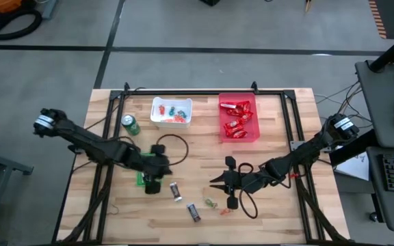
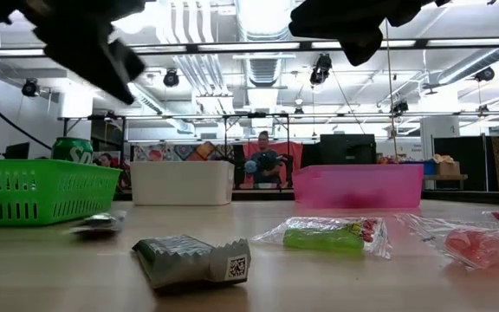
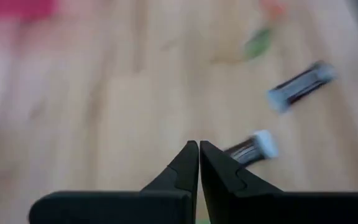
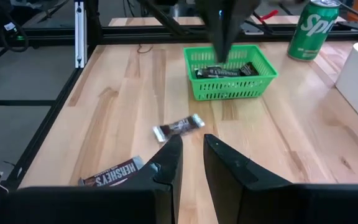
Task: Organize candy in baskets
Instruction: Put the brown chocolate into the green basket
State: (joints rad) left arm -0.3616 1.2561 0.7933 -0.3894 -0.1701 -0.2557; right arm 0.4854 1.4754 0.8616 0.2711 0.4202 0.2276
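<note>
- The left gripper [image 1: 154,184] is hovering over the green basket [image 4: 230,73], its fingers pressed together on nothing; that basket is already holding dark-wrapped mini bars [image 4: 224,71], so it appears to be the bin for that kind of sweet.
- Just beyond its closed tips two more dark mini bars [image 3: 250,146] [image 3: 300,87] are lying loose on the table [image 1: 115,205]; they probably belong in the basket beneath it.
- The right gripper [image 1: 230,186] is held well above the table near the table's middle, fingers a narrow gap apart and gripping nothing that I can see. Straight ahead of it lies one of those mini bars, with the green basket farther on.
- Beside the right gripper, toward the near edge, small green and orange pieces [image 1: 215,203] are waiting unsorted.
- Well beyond both grippers, the white basket [image 1: 171,112] is holding small mixed pieces and the red basket [image 1: 238,117] red-wrapped bars, so sorting by kind is partly done.
- Both arms are reaching inward from the table's sides, held well above it, the right gripper pointing more forward than down.
</note>
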